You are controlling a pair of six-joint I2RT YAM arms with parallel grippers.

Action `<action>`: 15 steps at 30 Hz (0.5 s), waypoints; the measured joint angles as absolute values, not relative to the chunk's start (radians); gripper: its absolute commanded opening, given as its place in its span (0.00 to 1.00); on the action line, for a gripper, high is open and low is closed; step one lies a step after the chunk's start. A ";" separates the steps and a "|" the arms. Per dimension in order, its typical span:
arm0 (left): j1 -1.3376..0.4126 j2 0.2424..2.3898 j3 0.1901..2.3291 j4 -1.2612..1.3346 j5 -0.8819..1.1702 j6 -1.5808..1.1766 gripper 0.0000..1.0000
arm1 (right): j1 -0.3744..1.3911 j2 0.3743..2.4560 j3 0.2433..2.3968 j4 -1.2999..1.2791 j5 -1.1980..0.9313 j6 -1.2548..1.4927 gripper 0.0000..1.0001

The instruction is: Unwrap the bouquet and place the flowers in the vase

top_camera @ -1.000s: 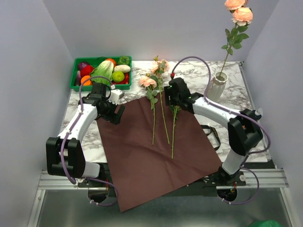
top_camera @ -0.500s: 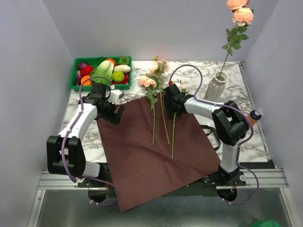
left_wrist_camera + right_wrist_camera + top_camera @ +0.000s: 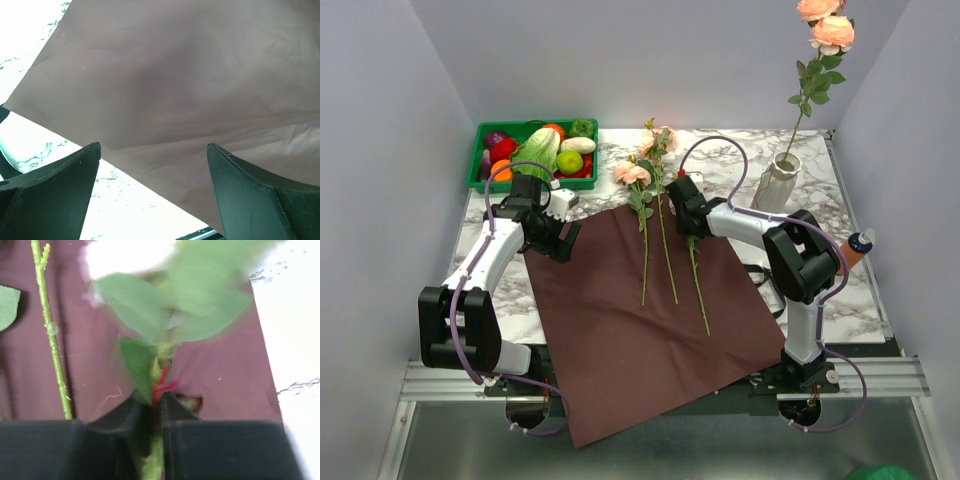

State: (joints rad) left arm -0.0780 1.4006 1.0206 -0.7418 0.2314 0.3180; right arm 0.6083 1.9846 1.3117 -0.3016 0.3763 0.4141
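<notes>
The right arm is stretching low over the maroon paper (image 3: 650, 330), right fingers (image 3: 117, 422) pinching a rose stem (image 3: 699, 285); left fingers (image 3: 55, 185) are hovering wide apart.

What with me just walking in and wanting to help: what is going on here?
Two robot arms are putting roses from an unwrapped bouquet into a vase. The maroon wrapping paper lies spread flat on the marble table. The right gripper is shut on one rose stem just below its leaves. Two more roses lie on the paper beside it. The left gripper hangs open over the paper's left edge, holding nothing. One rose already stands in the whitish vase at the back right.
</notes>
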 measured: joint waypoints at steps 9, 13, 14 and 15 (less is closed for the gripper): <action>-0.073 1.390 1.021 -0.746 0.231 0.322 0.95 | 0.607 1.845 1.348 -0.311 0.368 0.381 0.01; -0.072 1.373 1.021 -0.749 0.231 0.322 0.95 | 0.607 1.647 1.350 -0.229 0.326 0.297 0.01; -0.072 1.369 1.021 -0.749 0.231 0.322 0.95 | 0.607 1.587 1.341 -0.184 0.314 0.267 0.01; -0.071 1.363 1.021 -0.750 0.231 0.322 0.95 | 0.607 1.525 1.327 -0.124 0.299 0.233 0.01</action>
